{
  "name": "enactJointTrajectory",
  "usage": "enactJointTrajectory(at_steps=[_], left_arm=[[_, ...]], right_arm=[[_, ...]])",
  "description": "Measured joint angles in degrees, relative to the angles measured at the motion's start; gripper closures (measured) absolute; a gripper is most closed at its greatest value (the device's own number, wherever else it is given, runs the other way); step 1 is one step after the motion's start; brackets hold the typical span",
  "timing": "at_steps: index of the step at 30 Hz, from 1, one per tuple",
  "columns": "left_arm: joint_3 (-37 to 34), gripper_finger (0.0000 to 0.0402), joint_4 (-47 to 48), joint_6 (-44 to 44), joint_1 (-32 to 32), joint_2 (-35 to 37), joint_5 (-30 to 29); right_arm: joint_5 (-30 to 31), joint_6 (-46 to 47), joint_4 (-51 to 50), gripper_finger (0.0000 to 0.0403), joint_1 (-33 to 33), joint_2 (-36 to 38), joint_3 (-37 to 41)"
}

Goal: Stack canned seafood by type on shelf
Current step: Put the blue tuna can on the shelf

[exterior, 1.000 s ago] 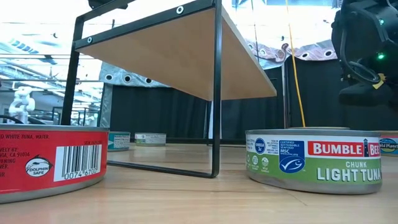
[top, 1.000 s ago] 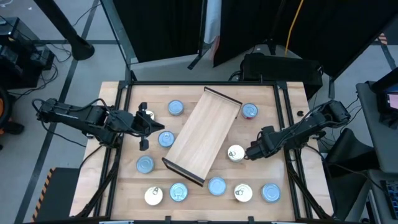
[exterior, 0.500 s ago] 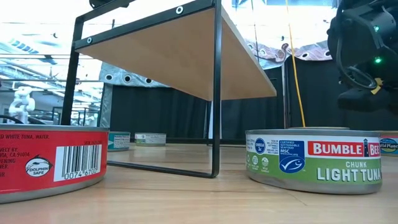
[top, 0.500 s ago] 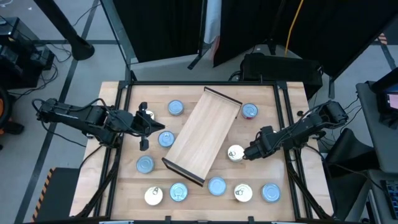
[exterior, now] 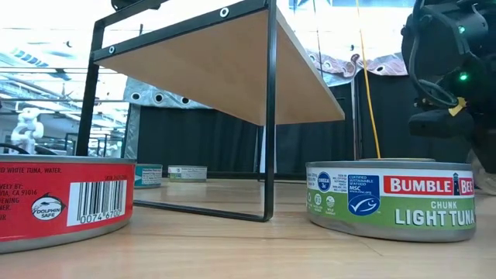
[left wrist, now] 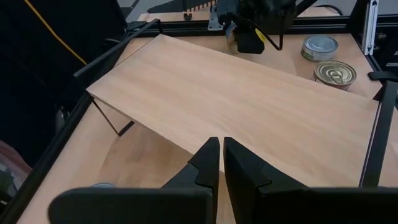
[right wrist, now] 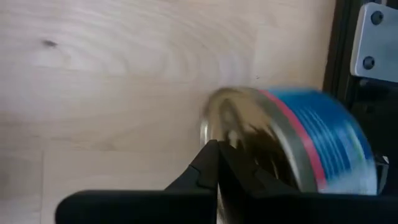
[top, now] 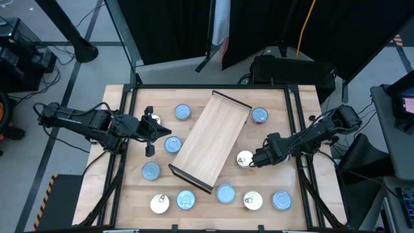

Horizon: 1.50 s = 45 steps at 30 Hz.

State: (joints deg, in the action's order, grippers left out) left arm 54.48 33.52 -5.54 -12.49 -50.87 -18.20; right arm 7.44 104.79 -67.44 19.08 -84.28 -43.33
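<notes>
one green tin (exterior: 391, 200) reads "bumble bee chunk light tuna"; both claws closed, holding nothing.

You see the shelf (top: 211, 141) lying diagonally mid-table, tins (top: 183, 112) scattered around it, most along the near edge.

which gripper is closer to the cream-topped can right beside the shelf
Right. The right gripper is shut and right up against the cream-topped can. The left gripper, also shut, sits on the far side of the shelf, well away from that can.
</notes>
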Motion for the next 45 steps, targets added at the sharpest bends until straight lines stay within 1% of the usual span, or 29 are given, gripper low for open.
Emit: enactJointTrajectory(at_steps=[5,9,15,18,20,22,24,28,30,36,38,40,42,45], left_arm=[[0.0,0.0374,0.02,-0.02,0.0,0.01,0.32],[0.0,0.0374,0.02,-0.02,0.0,0.02,0.42],[0.0,0.0374,0.02,-0.02,0.0,0.02,0.57],[0.0,0.0374,0.02,-0.02,0.0,0.02,0.61],[0.0,0.0374,0.02,-0.02,0.0,0.02,0.63],[0.0,0.0374,0.02,-0.02,0.0,0.02,0.69],[0.0,0.0374,0.02,-0.02,0.0,0.02,1.38],[0.0,0.0374,0.0,-0.02,-0.02,0.02,1.68],[0.0,0.0374,-0.02,-0.02,-0.01,0.02,1.68],[0.0,0.0374,-0.15,-0.02,-0.02,0.02,1.68],[0.0,0.0374,-0.15,-0.02,0.0,0.04,1.68],[0.02,0.0374,-0.15,-0.02,0.0,0.16,1.68],[0.24,0.0374,-0.15,-0.02,-0.01,0.17,1.68],[0.68,0.0374,-0.18,-0.02,0.0,0.19,1.68]], right_arm=[[1.42,-0.59,1.19,0.0403,0.14,0.01,-0.1],[4.28,-1.63,-0.53,0.0403,0.14,0.01,-2.98],[4.88,-2.16,-11.1,0.04,1.38,0.01,-12.87],[3.87,-0.65,-17.07,0.0387,3.77,0.01,-19.34],[1.74,0.97,-21.27,0.0372,5.81,0.04,-23.47],[-0.87,2.53,-22.63,0.0352,8.45,0.13,-26.01],[-2.68,3.01,-22.34,0.0329,11.0,0.34,-26.54],[-10.18,7.4,-22.21,0.027,15.98,-0.14,-24.77],[-11.99,10.66,-20.89,0.0231,18.4,-1.03,-23.48],[-10.52,19.24,-16.18,0.01,22.38,-1.97,-20.69],[-10.31,22.46,-16.53,0.0062,23.17,-1.89,-19.47],[-10.34,23.04,-16.38,0.0029,23.64,-1.89,-17.75],[-9.99,23.11,-16.23,0.001,23.55,-1.87,-15.64],[-7.26,22.68,-14.82,0.0011,22.85,-1.63,-12.88]])
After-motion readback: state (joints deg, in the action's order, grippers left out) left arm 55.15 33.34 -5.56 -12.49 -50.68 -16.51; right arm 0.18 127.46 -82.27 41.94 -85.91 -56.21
